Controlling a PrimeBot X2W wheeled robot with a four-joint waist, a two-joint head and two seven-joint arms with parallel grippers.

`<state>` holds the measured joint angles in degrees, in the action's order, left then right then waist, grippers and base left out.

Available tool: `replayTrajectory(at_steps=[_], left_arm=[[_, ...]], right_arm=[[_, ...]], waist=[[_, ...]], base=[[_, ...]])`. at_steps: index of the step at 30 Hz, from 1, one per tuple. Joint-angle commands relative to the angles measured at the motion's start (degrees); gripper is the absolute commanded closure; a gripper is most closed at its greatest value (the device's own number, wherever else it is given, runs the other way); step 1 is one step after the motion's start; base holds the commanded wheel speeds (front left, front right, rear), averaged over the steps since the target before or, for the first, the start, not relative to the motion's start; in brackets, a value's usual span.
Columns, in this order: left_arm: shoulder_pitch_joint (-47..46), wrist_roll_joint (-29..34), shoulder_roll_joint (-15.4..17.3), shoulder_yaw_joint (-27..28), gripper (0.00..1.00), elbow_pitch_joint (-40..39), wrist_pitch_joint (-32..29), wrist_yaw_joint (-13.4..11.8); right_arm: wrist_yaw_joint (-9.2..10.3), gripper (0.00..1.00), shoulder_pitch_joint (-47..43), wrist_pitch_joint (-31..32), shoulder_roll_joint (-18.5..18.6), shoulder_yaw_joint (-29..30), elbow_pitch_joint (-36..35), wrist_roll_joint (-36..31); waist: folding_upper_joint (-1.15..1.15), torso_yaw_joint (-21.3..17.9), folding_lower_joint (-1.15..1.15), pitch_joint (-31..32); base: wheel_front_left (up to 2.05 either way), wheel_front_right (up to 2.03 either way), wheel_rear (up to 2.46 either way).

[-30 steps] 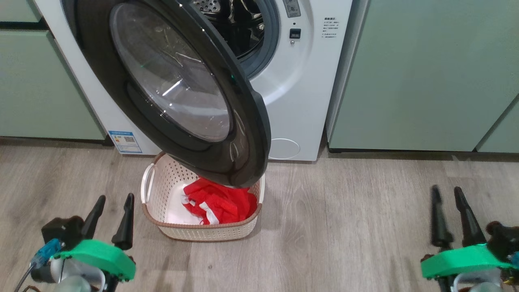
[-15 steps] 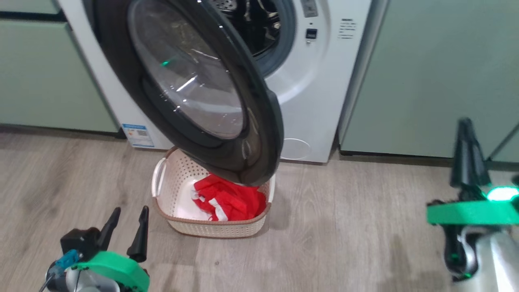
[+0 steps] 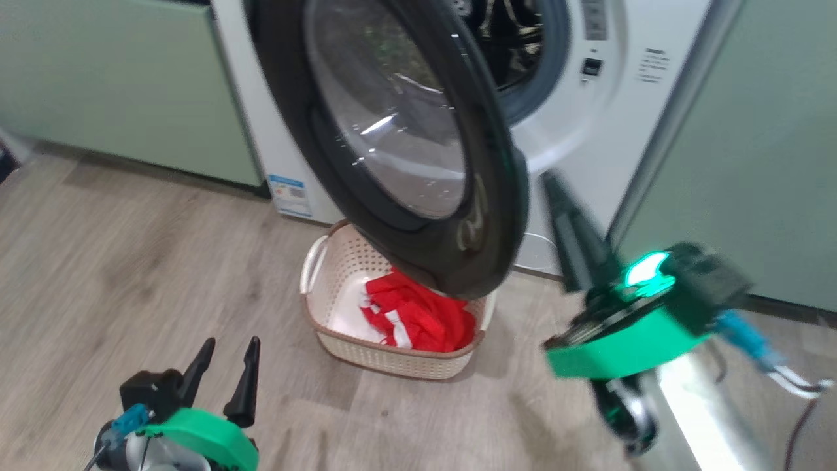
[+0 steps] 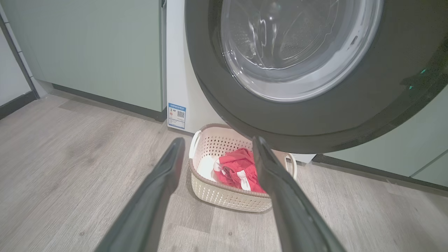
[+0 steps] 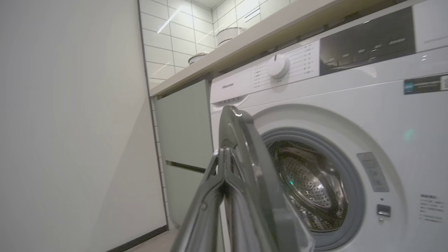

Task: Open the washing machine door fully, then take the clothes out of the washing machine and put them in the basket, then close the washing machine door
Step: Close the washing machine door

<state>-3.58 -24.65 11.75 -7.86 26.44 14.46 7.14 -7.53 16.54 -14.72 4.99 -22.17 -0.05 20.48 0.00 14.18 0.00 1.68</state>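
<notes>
The washing machine (image 3: 588, 131) stands with its drum (image 5: 311, 182) showing. The washing machine door (image 3: 497, 248) hangs partly open, its black rim over the basket (image 3: 392, 356) on the floor. Red clothes (image 3: 425, 320) lie in the basket's right half. My left gripper (image 3: 231, 343) is low at the front left, open and empty, pointing at the basket (image 4: 227, 197) and the clothes (image 4: 238, 169). My right gripper (image 3: 549, 180), blurred, is raised just right of the door's edge with its fingers shut on nothing. In the right wrist view the right gripper (image 5: 224, 152) sits beside the door (image 5: 245, 147), seen edge-on.
Pale green cabinets flank the machine on the left (image 3: 131, 85) and the right (image 3: 771, 163). Wood-look floor (image 3: 131, 261) lies open left of the basket. A countertop (image 5: 266, 35) with pots runs above the machine, and a pale panel (image 5: 70, 122) is close on the right wrist view's left.
The head camera has swung, shifting the whole scene right. My right gripper has shut its fingers and risen from the front right to beside the door's edge. Left gripper stays open.
</notes>
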Motion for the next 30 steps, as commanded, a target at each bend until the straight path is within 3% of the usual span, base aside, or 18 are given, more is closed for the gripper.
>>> replayTrajectory(at_steps=[1,9,14,20,30], left_arm=[[-2.73,0.42,0.46,1.78,0.0,-1.37,0.53,0.35],[-3.64,0.25,-0.35,-0.04,0.0,-0.92,0.53,0.35],[-4.07,0.13,-1.1,-0.79,0.0,-0.93,0.53,0.35],[-5.05,-0.09,-2.15,-1.55,0.0,-0.93,0.53,0.35],[-7.38,0.03,-3.4,-2.15,0.0,-1.84,0.53,0.35]], right_arm=[[0.04,1.0,2.26,-0.28,0.08,-2.58,-0.49,0.17],[0.04,1.0,3.76,-0.28,0.85,-12.81,11.07,2.78],[0.04,1.0,5.07,-0.28,1.3,-14.81,18.02,4.56],[0.04,1.0,8.02,-0.28,1.76,-12.21,24.22,5.02],[0.04,1.0,16.12,-0.28,2.12,-3.79,27.03,3.52]], waist=[[0.0,1.75,0.0,-0.16],[0.0,5.73,0.0,-1.07],[0.0,7.24,0.0,-2.23],[0.0,8.0,0.0,-5.0],[0.0,6.69,0.0,-10.23]], base=[[0.0,0.0,0.0],[0.0,0.0,0.0],[0.0,0.0,0.0],[0.0,0.0,0.0],[0.0,0.0,0.0]])
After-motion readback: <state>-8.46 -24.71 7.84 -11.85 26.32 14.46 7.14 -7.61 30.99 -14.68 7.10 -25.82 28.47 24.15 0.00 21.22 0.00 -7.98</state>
